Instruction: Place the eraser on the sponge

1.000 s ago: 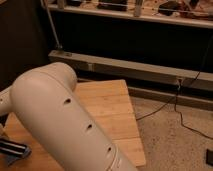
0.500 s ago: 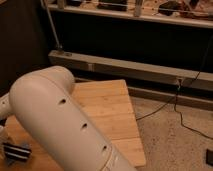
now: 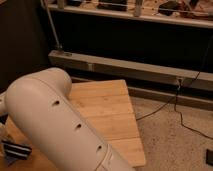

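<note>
No legible text anywhere.

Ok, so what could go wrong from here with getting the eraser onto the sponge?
The white arm hides part of the wooden table, and the sponge is not visible, so the drop spot cannot be checked. The gripper is only partly in view, past the arm at lower left, so a grip on the eraser there cannot be confirmed; it may slip. A cable lies on the floor beside the table and might snag the base.
</note>
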